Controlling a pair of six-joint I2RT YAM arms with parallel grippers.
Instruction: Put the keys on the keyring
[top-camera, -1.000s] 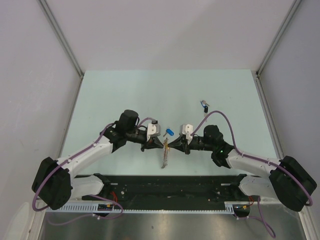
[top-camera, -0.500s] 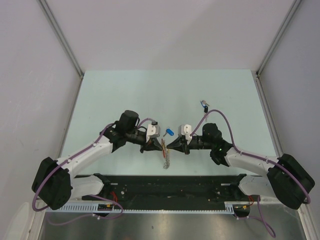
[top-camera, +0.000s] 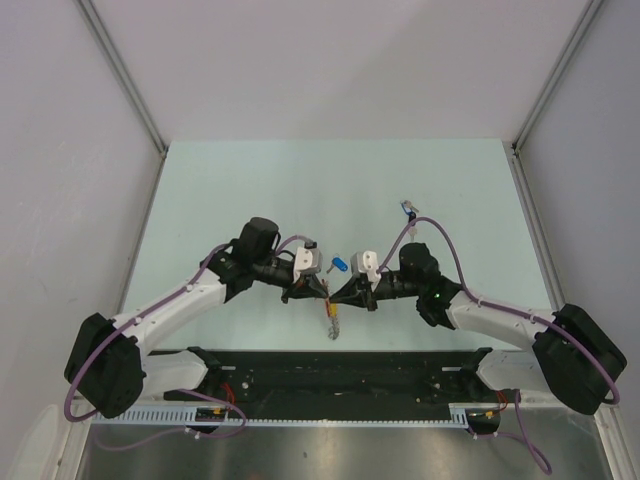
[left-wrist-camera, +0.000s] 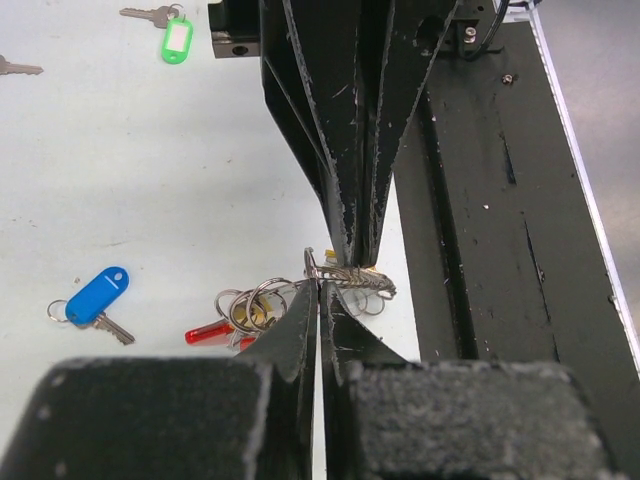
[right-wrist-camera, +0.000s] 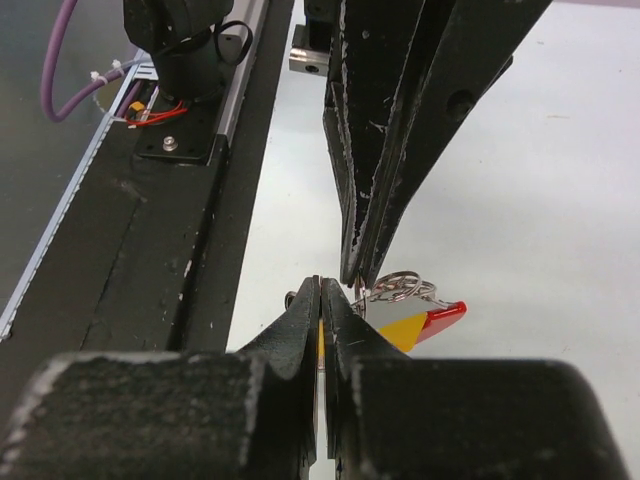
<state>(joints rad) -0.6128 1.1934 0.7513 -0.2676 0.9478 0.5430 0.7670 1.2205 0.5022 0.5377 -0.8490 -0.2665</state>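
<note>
left tool (left-wrist-camera: 319, 300) and right tool (right-wrist-camera: 320, 300), both pressed together, pinch the keyring (left-wrist-camera: 348, 284) tip to tip over the table (top-camera: 250, 190); red and yellow keys (right-wrist-camera: 420, 322) look hung on it, while blue key (left-wrist-camera: 95, 297) and green key (left-wrist-camera: 177, 38) lie loose.

Top view was bright and even under diffuse overhead light; the pale mint-green tabletop (top-camera: 250, 190) carried only faint, soft shadows beneath the arms and no glare. In the wrist views the black left gripper (left-wrist-camera: 320, 288) and black right gripper (right-wrist-camera: 319, 285) were blurred at their blocky bases along the bottom edge, sharp toward the tips. The silver-grey coiled metal keyring (left-wrist-camera: 360, 281) threw small glints.
</note>
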